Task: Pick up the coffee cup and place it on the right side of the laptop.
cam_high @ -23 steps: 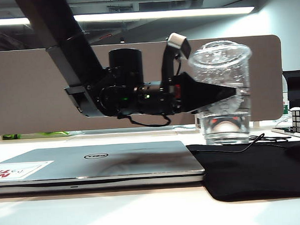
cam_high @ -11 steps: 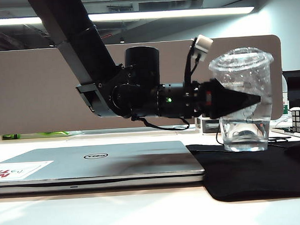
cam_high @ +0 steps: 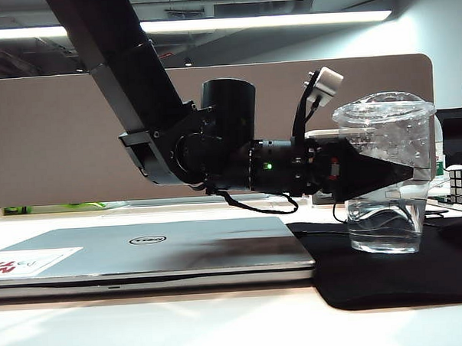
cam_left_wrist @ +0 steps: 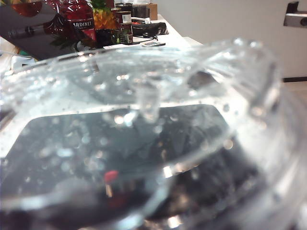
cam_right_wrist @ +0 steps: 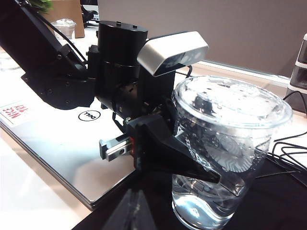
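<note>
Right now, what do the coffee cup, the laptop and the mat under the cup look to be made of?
The coffee cup, held in the left gripper: clear thin plastic, glossy; droplets and water show through.
The laptop: looks like brushed silver-grey metal, matte sheen; possibly painted plastic.
The black mat: dull, lightless surface, likely fabric or rubber.
The right gripper appears at the bottom edge of its own wrist view.
</note>
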Tool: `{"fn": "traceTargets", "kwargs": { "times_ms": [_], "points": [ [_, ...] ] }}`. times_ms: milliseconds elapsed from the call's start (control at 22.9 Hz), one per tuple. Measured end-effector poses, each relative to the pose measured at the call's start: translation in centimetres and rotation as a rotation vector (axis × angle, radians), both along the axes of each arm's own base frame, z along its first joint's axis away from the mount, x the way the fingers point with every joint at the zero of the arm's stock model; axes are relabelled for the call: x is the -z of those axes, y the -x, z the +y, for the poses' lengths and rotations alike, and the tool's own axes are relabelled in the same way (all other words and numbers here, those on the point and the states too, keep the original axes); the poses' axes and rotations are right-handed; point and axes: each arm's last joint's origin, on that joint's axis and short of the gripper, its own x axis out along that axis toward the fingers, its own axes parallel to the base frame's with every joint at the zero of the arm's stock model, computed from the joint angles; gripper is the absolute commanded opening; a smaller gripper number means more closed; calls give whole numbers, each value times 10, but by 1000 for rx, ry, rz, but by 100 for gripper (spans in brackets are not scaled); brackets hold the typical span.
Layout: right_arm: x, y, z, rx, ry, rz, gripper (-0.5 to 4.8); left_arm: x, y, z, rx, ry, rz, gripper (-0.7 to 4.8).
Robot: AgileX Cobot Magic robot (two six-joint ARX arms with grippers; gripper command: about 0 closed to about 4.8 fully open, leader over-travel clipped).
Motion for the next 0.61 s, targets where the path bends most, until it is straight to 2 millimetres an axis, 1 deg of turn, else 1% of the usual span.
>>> {"fn": "traceTargets", "kwargs": {
  "times_ms": [44,87,218,262,305,349,610],
  "points": [
    [0,0,0,0,0,0,-1,1,0,-1,-1,0,-4,320],
    [0,0,0,0,0,0,-1,2,1,-1,1,2,-9,351],
    [0,0,0,0,0,1,-1,12,3,-3,21,-14,12,351],
    [0,0,0,0,0,1,-1,11,3,-3,29,-14,14,372],
    [0,0,0,0,0,1,-1,11,4,-3,38,-16,17,446],
    [0,0,0,0,0,0,-1,12,4,-3,56,-16,21,479],
    [1,0,0,0,1,11,-1,12,6,-2,129,-11,28,479]
  ]
}}
